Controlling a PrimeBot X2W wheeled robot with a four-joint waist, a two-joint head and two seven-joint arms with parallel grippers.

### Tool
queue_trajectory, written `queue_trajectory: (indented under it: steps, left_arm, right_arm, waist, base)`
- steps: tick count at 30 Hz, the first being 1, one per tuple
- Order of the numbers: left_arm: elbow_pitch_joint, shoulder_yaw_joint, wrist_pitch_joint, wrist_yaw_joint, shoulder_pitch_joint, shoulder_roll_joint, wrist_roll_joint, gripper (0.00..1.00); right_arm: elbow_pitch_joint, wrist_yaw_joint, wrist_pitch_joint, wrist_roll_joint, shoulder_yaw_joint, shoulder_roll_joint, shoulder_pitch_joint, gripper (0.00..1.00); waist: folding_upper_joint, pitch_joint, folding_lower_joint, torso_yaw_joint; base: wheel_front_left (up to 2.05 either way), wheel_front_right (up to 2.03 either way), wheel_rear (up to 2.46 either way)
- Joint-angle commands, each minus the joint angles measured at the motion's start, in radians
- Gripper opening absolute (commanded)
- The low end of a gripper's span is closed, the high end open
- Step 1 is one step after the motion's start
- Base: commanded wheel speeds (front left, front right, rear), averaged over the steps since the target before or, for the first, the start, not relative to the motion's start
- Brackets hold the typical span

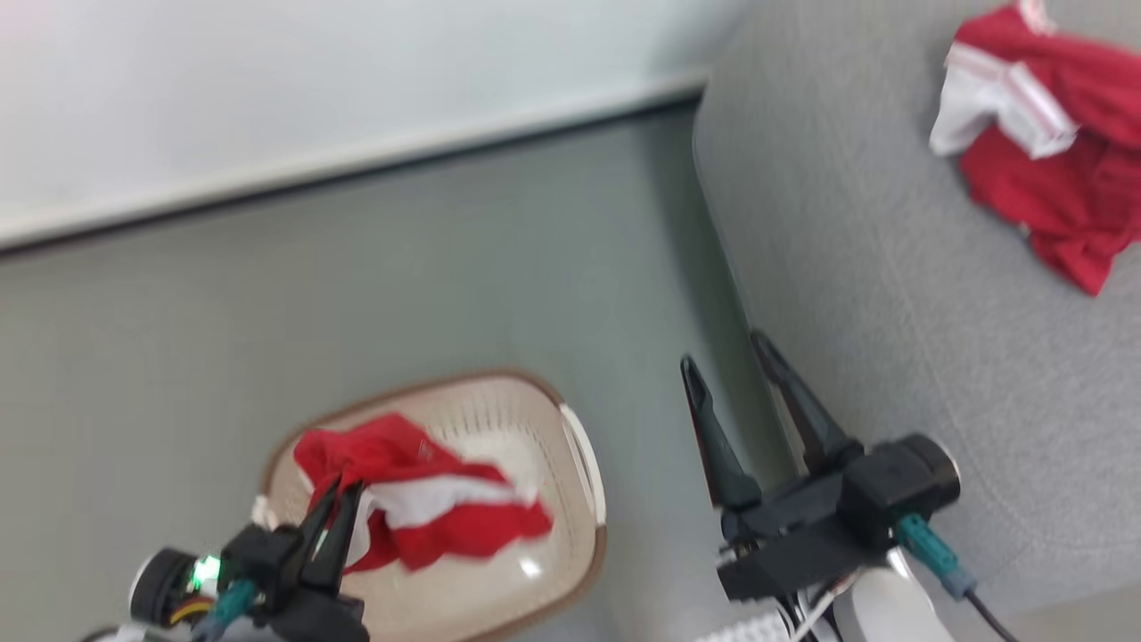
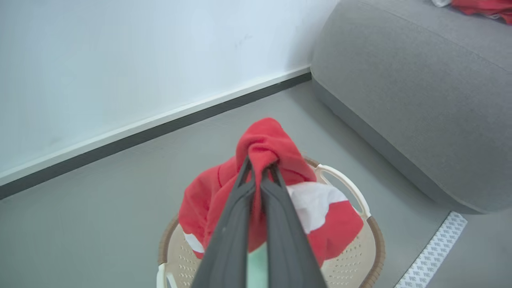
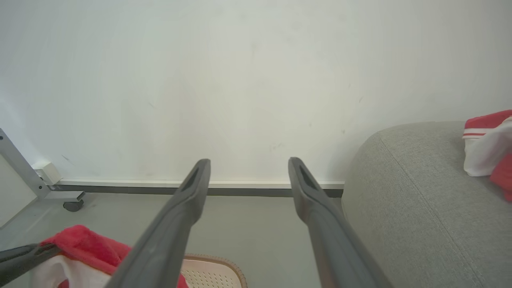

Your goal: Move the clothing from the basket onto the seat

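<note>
My left gripper (image 1: 343, 489) is shut on a red and white garment (image 1: 419, 499), which hangs lifted over the cream basket (image 1: 570, 526) on the floor. In the left wrist view its fingers (image 2: 260, 172) pinch a red fold of that clothing (image 2: 276, 180) above the basket (image 2: 372, 244). My right gripper (image 1: 722, 349) stands open and empty beside the grey seat (image 1: 891, 294), fingers (image 3: 248, 172) spread toward the wall. Another red and white garment (image 1: 1043, 143) lies on the seat at the far right; the right wrist view catches it (image 3: 486, 144) on the seat (image 3: 408, 200).
A white wall with a dark skirting strip (image 1: 357, 178) runs behind the grey floor. A grey frame on a castor (image 3: 74, 205) stands at the left of the right wrist view. A patterned white strip (image 2: 434, 252) lies on the floor by the seat.
</note>
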Motion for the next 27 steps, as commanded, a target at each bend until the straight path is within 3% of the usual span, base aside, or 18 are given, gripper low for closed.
queue_trajectory:
  steps: [1,12,27]
  left_arm:
    - [-0.019,0.016,-0.005,0.004,0.041,-0.002,0.011,0.0]
    - [-0.198,0.109,-0.005,0.034,0.179,-0.012,0.102,0.0]
    - [-0.273,0.094,-0.005,-0.027,0.096,-0.017,0.179,0.0]
  right_arm:
    - [0.006,-0.001,0.0,0.005,0.006,-0.011,0.026,1.0]
    - [0.051,-0.001,0.0,0.052,0.068,-0.045,0.116,1.0]
    - [0.094,-0.001,0.0,0.131,0.241,-0.085,0.067,1.0]
  waist:
    - [0.0002,-0.147,0.0004,0.042]
    - [0.0002,-0.305,0.0004,0.03]
    - [0.0002,-0.356,0.0004,-0.01]
  base:
    - [0.0,0.0,0.0]
    - [0.0,0.0,0.0]
    - [0.0,0.0,0.0]
